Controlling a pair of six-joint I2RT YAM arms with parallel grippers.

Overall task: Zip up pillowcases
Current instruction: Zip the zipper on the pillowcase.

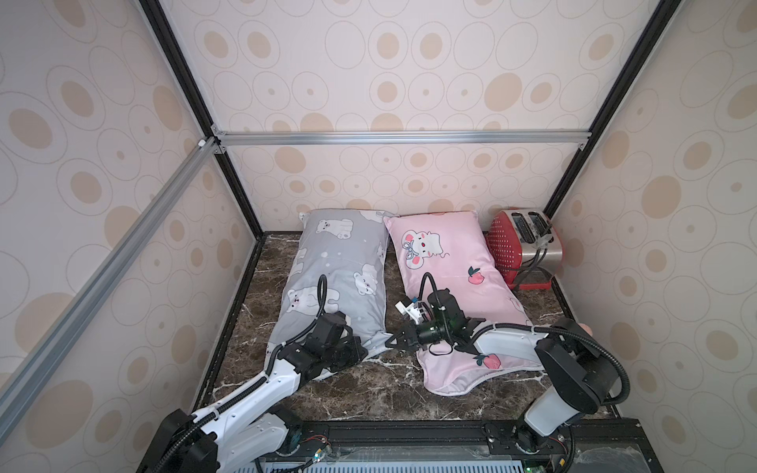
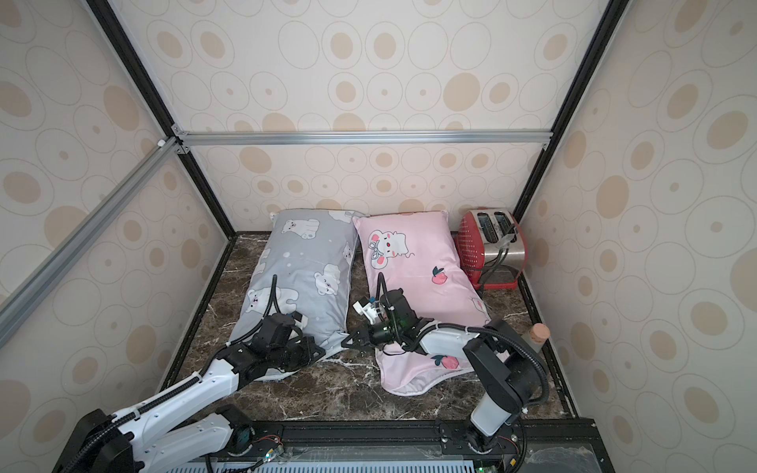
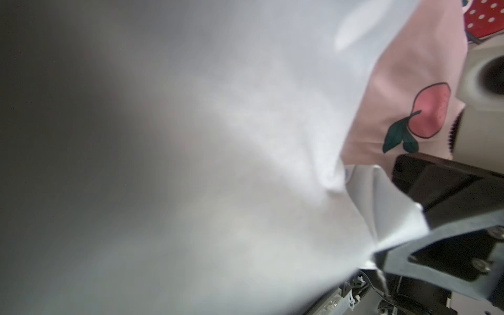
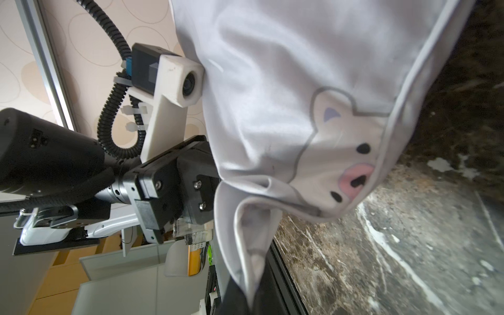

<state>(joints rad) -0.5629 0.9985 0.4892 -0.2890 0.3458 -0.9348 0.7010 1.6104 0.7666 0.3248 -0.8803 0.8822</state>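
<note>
Pinching near hem of grey pillowcase (image 1: 340,262) w/ L gripper (image 3: 395,218) & R gripper (image 1: 392,342), fingers clamped. Keep taut, pull slow.

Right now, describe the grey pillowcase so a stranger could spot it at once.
On the dark marble tabletop two pillows lie side by side. The grey pillowcase is the one on the left arm's side. Its white polar bears set it apart from the pink pillowcase beside it.

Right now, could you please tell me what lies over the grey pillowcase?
The left arm lies over the near end of the grey pillowcase, hiding that edge; the right tool pinches its near corner.
</note>
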